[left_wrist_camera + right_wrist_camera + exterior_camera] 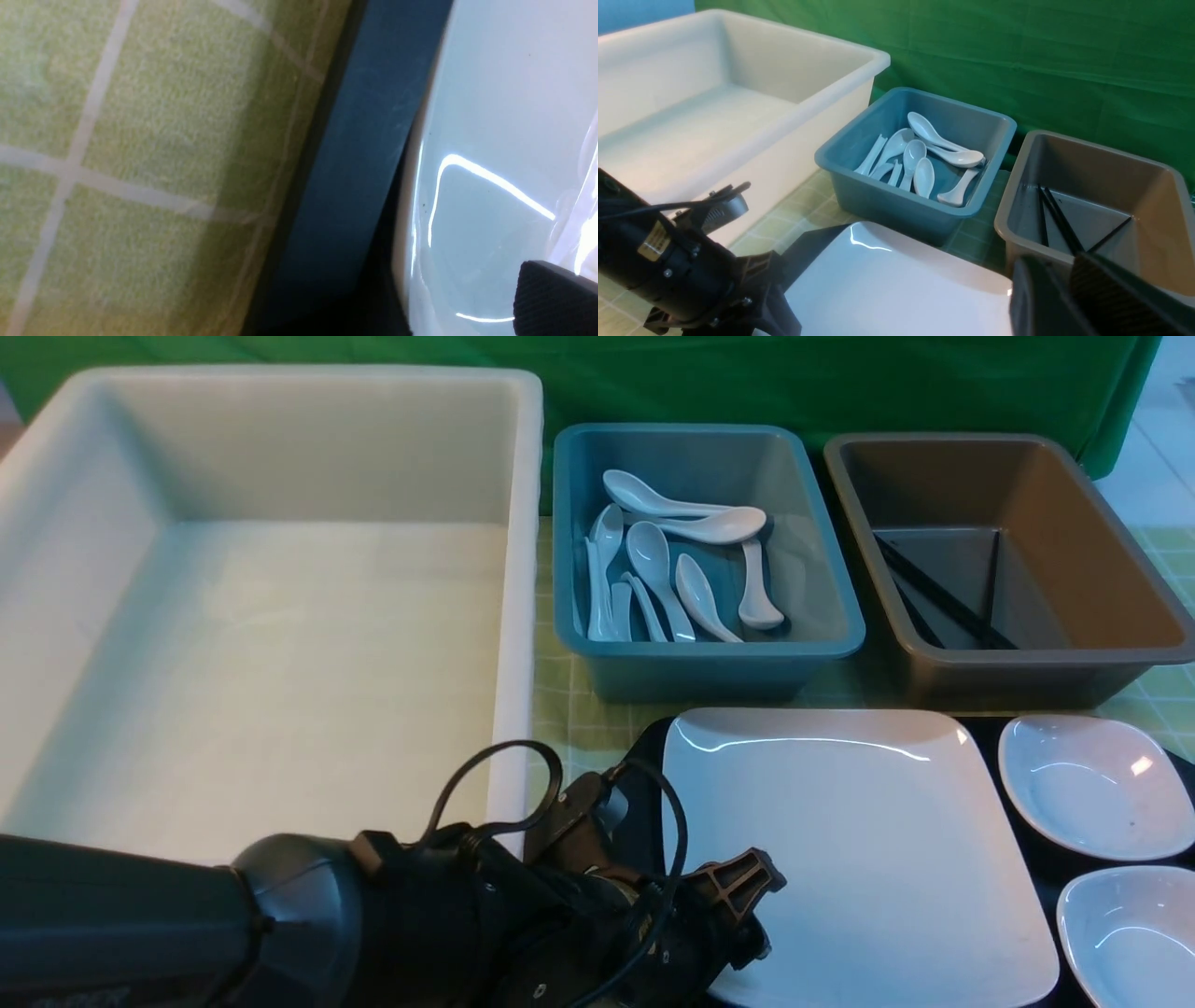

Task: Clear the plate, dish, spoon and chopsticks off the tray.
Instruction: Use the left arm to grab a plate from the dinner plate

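Note:
The large white square plate [859, 840] lies on the black tray [985, 747], and two small white dishes [1092, 784] [1139, 933] lie on the tray to its right. My left gripper [761, 919] is open at the plate's near left edge, with one finger above the plate. In the left wrist view its finger pad [556, 298] hangs over the plate [504, 116] beside the tray rim [364, 163]. The other finger is hidden. My right gripper [1064, 268] is part open and empty, above the plate's far right corner [887, 289]. No spoon or chopsticks show on the tray.
A big empty white tub [261, 616] stands at the left. A blue tub [709, 649] behind the plate holds several white spoons [653, 560]. A brown tub [1120, 579] to its right holds black chopsticks [934, 597]. Green checked cloth covers the table.

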{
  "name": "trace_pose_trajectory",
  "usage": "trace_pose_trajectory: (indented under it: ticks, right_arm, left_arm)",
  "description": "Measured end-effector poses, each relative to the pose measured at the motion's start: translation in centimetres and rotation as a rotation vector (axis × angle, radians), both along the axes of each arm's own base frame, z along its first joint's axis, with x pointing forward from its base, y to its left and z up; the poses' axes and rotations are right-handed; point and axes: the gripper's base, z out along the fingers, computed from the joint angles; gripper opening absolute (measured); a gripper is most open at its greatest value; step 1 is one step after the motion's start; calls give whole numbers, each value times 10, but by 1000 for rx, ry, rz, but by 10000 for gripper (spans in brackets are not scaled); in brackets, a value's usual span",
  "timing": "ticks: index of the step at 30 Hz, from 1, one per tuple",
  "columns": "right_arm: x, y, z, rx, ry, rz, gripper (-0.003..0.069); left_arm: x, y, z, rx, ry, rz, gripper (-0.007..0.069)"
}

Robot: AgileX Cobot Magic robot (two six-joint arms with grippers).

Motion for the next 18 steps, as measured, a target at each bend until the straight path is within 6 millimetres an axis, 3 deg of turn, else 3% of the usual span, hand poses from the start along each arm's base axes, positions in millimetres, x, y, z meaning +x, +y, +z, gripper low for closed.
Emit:
trace_pose_trajectory:
  ticks: [6,10,18]
  right_arm:
    - [0,0,0,2,1,0,115]
    - [0,0,0,2,1,0,116]
    - [0,0,0,2,1,0,116]
  left_arm:
    - [3,-3,-7,-12,-15,4,368]
    - [4,-4,-9,-12,-17,4,327]
    - [4,-3,-13,-1,4,16,52]
